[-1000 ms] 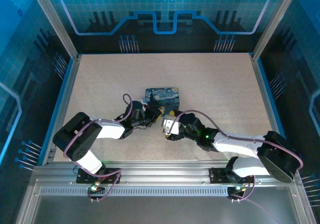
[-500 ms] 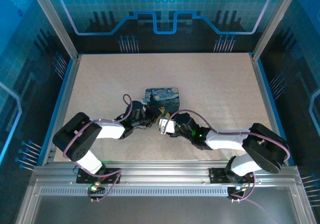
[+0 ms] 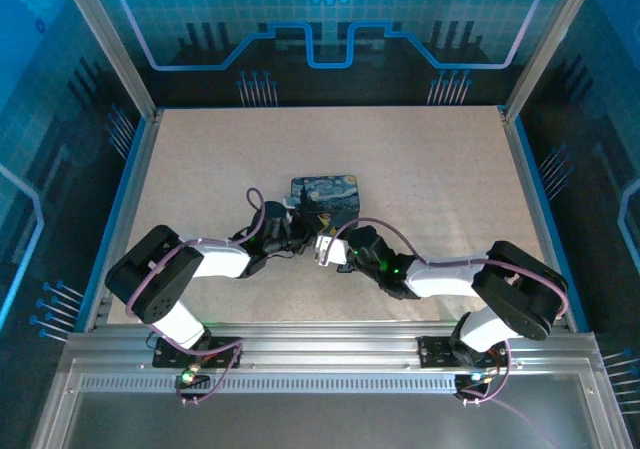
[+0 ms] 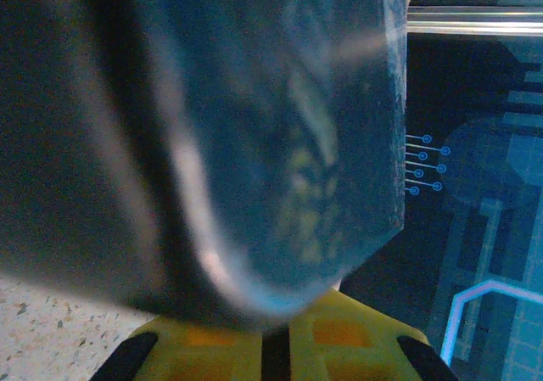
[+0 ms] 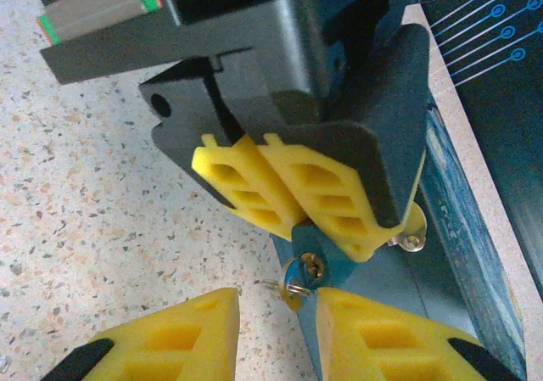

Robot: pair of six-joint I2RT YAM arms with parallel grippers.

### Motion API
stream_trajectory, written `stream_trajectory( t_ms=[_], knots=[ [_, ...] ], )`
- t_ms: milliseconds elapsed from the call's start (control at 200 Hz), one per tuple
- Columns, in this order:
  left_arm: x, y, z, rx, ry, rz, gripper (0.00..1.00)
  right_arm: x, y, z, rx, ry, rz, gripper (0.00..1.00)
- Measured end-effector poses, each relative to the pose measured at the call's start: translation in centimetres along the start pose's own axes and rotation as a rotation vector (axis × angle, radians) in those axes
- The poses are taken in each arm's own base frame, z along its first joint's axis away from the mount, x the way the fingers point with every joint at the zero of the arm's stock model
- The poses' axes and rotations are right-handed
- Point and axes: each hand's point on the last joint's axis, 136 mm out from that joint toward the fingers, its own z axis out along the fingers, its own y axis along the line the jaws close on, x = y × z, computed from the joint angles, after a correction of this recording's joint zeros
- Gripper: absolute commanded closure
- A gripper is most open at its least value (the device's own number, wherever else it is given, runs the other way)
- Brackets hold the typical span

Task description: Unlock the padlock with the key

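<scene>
In the right wrist view the padlock (image 5: pixel 316 266) is a small blue body with a brass keyhole. My left gripper (image 5: pixel 327 232) has its yellow pads shut on it. The key (image 5: pixel 294 289), small with a thin ring, sticks out of the keyhole and hangs down. It sits in the gap between the fingertips of my right gripper (image 5: pixel 278 330), whose jaws stand apart without clamping it. From above, the left gripper (image 3: pixel 298 237) and right gripper (image 3: pixel 322 251) meet nose to nose in front of the tin. The left gripper (image 4: pixel 274 347) shows its pads nearly closed, with a narrow gap between them, in its own view.
The blue starry-print tin (image 3: pixel 325 194) lies just behind both grippers, its side (image 5: pixel 462 237) right behind the padlock and its blurred wall (image 4: pixel 280 143) very close to the left wrist camera. A silvery loop (image 5: pixel 413 239) shows by the tin. Speckled tabletop (image 3: pixel 430 169) stretches around.
My right arm has swung left, bringing its gripper up against the left gripper, and its jaws have narrowed around the key. The left arm has stayed still.
</scene>
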Motion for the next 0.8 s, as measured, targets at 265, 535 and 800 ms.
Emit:
stream_trajectory(
  t_ms=[265,535,800],
  knots=[
    [-0.06,0.01,0.01,-0.001,-0.005,0.000,1.00,-0.32,-0.37,0.30,0.016,-0.005,0.007,0.80],
    [-0.51,0.28,0.00,-0.013,-0.031,-0.002,1.00,-0.13,-0.30,0.59,0.019,0.004,0.018,0.90],
    [-0.77,0.33,-0.01,-0.016,-0.046,-0.003,1.00,-0.12,-0.42,0.70,0.030,0.006,0.067,1.00]
  ],
)
